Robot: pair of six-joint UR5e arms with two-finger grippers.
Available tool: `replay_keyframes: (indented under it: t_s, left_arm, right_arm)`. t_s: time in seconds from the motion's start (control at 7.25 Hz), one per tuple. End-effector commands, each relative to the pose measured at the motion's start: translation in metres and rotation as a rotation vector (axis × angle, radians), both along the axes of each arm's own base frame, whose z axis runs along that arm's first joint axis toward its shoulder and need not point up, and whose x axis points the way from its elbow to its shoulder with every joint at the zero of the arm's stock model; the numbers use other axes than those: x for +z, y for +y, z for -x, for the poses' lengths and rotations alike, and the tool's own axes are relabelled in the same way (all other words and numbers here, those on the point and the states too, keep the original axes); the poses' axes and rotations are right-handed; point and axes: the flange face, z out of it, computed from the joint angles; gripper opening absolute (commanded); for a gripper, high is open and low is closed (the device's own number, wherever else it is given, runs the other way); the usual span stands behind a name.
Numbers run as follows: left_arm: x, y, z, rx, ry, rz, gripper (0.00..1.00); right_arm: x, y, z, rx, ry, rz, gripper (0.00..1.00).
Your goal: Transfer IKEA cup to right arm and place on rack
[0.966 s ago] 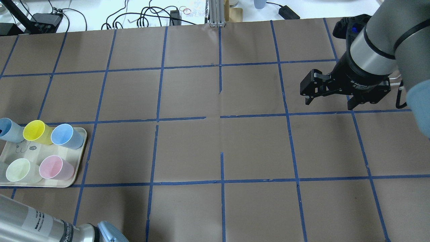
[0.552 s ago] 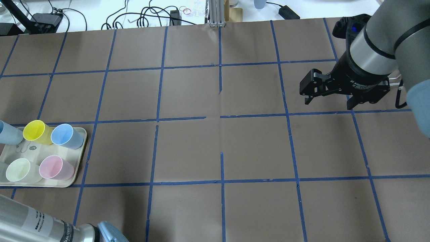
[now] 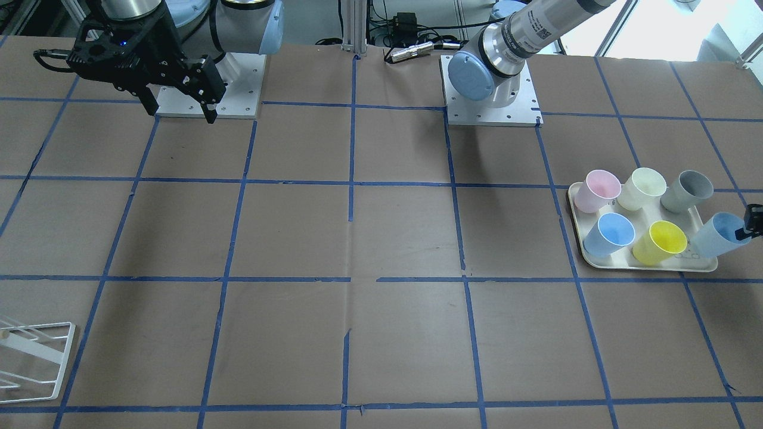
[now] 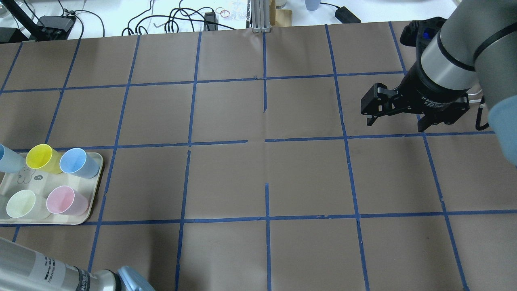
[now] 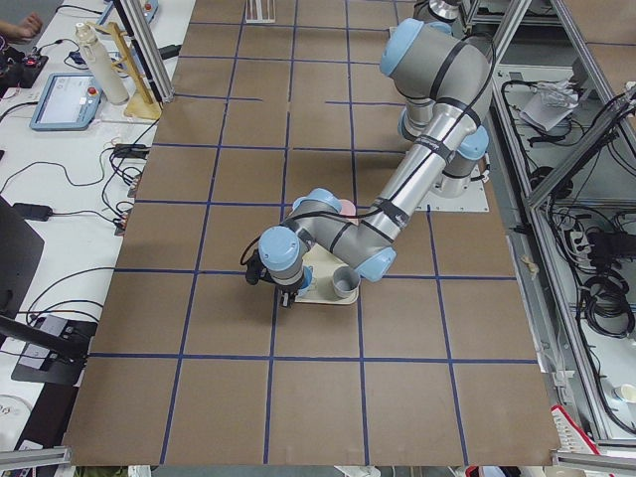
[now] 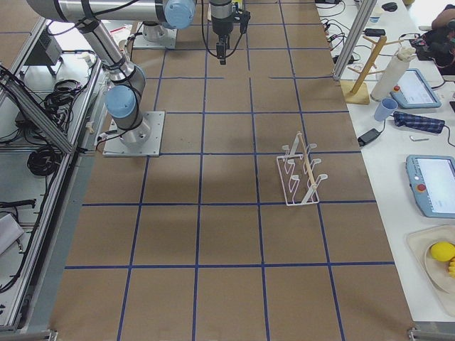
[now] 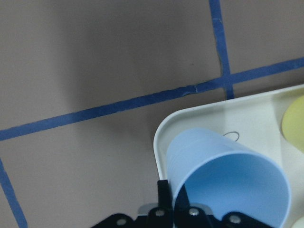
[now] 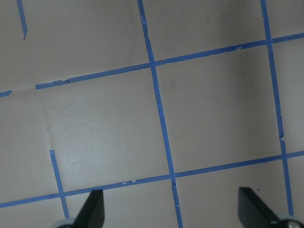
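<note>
The IKEA cup [image 3: 715, 235] is pale blue and tilts at the outer end of the cream tray [image 3: 650, 266]. My left gripper [image 3: 752, 225] is shut on its rim wall, one finger inside and one outside, as the left wrist view shows for the gripper [image 7: 173, 198] and the cup [image 7: 213, 161]. In the overhead view only part of the cup [image 4: 7, 159] shows at the left edge. My right gripper [image 4: 396, 123] is open and empty, hovering far across the table; it also shows in the front view [image 3: 179, 113]. The white wire rack [image 6: 300, 172] stands on the table's right half, its corner visible in the front view [image 3: 36, 357].
The tray also holds a yellow cup [image 4: 38, 158], a deeper blue cup [image 4: 76, 162], a pink cup [image 4: 64, 201], a pale green cup [image 4: 22, 204] and a grey cup [image 3: 688, 190]. Cables and boxes lie beyond the table's far edge [image 4: 181, 18].
The pale blue cup has slid further left, toward the overhead view's edge, with my left gripper. The tray and its cups shifted slightly left. The right arm has barely moved.
</note>
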Motion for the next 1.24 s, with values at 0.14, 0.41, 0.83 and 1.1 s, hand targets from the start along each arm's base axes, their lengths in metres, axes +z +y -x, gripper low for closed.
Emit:
replay_keyframes:
  t_s: [0.14, 0.41, 0.83, 1.1]
  left_arm:
    - [0.107, -0.036, 0.063, -0.096, 0.040, -0.029, 0.00]
    - [0.150, -0.051, 0.175, -0.024, 0.217, -0.072, 0.00]
    - [0.176, -0.051, 0.379, 0.053, 0.474, -0.149, 0.00]
    - [0.165, -0.027, 0.477, 0.155, 0.672, -0.208, 0.00]
  right_arm:
    - [0.000, 0.000, 0.000, 0.001, -0.001, 0.002, 1.00]
    - [0.002, 0.001, -0.004, -0.004, -0.037, 0.003, 1.00]
    - [0.010, 0.000, -0.043, 0.020, -0.453, 0.005, 1.00]
    - [0.016, -0.001, -0.053, 0.023, -0.603, 0.003, 1.00]
